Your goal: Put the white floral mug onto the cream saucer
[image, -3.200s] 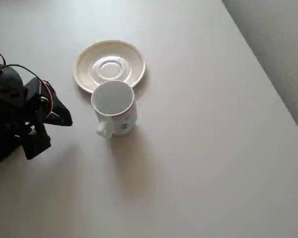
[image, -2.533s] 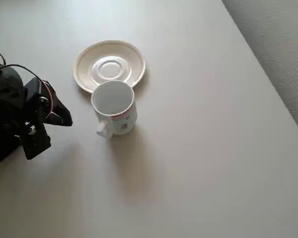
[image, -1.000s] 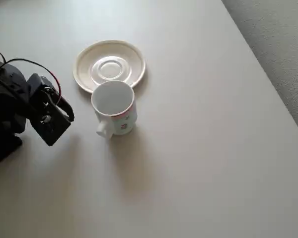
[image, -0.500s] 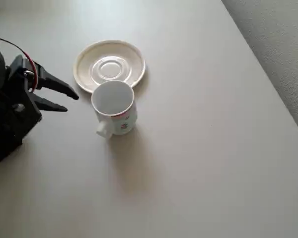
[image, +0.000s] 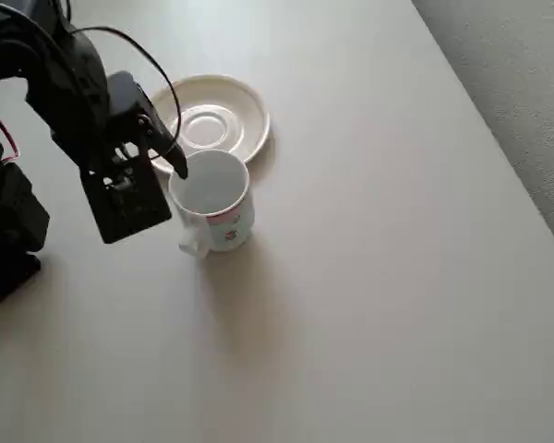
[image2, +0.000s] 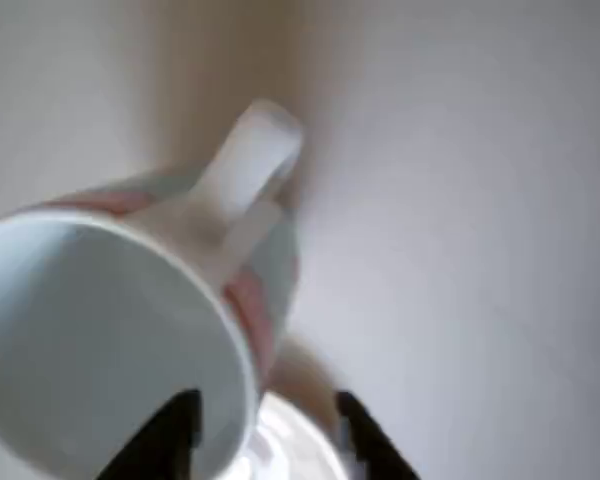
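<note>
1. Stands upright on the pale table point(image: 379, 277) in the overhead view: the white floral mug point(image: 212, 198), mouth open to the camera, pink rim band and small flower prints on the side wall facing the lower edge
2. Juts toward the lower left of that view: the mug's loop handle, clear of the arm
3. Lies flat just above the mug in the overhead view: the cream saucer point(image: 226, 115), raised ring showing at its centre, near edge hidden behind the mug's rim, so touching or merely close cannot be told
4. Reaches in from the upper left of the overhead view: the black arm, cables looping over it, its body partly covering the saucer's left edge
5. Hangs at the mug's upper-left rim: the gripper point(image: 166, 159), one dark fingertip point(image: 178, 167) overlapping the rim
6. In the wrist view, blurred: two dark fingers point(image2: 170, 430) at the lower edge, spread apart, one over the mug's point(image2: 110, 330) inner wall and the other outside the rim above the saucer point(image2: 285, 445)
7. Jaws parted and straddling the mug's wall, not closed on it
8. Points away toward the top of the wrist view: the handle, over bare table point(image2: 480, 200)
</note>
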